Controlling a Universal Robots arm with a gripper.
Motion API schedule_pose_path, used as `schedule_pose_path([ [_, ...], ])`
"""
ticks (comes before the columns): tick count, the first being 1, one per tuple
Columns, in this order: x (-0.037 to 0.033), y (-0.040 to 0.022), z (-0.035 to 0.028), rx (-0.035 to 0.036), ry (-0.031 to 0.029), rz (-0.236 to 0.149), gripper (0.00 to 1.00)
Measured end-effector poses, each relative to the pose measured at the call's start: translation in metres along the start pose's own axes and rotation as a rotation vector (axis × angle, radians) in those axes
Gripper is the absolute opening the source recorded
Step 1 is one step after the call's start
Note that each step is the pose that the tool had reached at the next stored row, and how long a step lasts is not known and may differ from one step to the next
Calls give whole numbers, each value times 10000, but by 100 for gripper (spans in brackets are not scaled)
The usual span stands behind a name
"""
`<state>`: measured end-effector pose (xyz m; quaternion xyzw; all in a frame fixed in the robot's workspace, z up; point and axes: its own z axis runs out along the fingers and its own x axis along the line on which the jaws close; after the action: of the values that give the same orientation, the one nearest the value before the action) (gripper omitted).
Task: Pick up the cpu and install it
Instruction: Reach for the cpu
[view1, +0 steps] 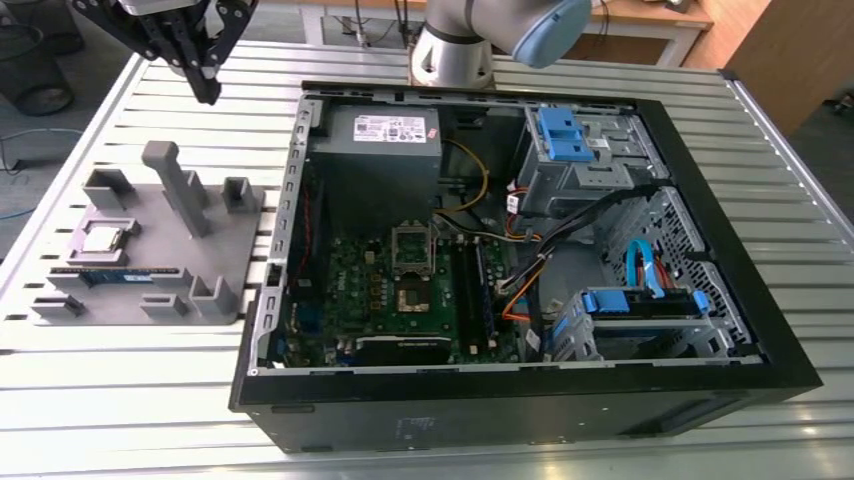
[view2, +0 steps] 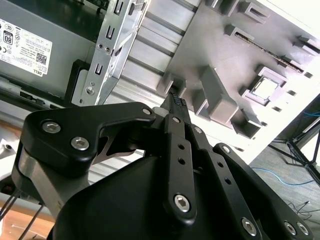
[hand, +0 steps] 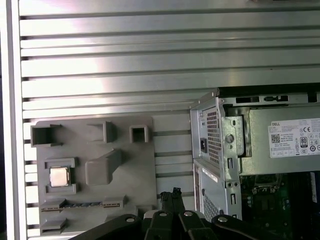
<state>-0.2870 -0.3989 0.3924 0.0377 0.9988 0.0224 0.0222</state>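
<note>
Grey plastic forms the fixture plate (view1: 238, 240) lying on the slatted aluminium counter (view1: 134, 400) at the exterior view's left. The cpu (view1: 104, 238) sits flat in a square pocket of that plate, silver top up, on the side of the plate away from the computer. The narrow memory stick (view1: 118, 277) lies in a slot just beside it. A tall grey post (view1: 174, 185) stands upright near the plate's middle.

The claw (view1: 207, 92) hangs above the plate's edge nearest the computer, well apart from the cpu. Its black fingers are clenched tip to tip and grasp nothing. In the first wrist view the fingertips (hand: 175, 192) meet with no gap, and the cpu (hand: 59, 176) rests untouched in its pocket across the plate.

Just beside the plate, toward the exterior view's right, lies the open black computer case (view1: 534, 405). Inside it, the grey power supply (view1: 380, 135) sits at the far end and the green motherboard (view1: 380, 300) nearer the front. The silver socket frame (view1: 411, 243) is near the board's middle. Blue drive cages (view1: 561, 135) fill the case's right part. The robot arm (view1: 461, 50) rises behind the case's far wall.
</note>
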Motion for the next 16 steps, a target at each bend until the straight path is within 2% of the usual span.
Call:
schedule_pose_path([
  [16,64,-5,-3,-2,-26,-1,11],
])
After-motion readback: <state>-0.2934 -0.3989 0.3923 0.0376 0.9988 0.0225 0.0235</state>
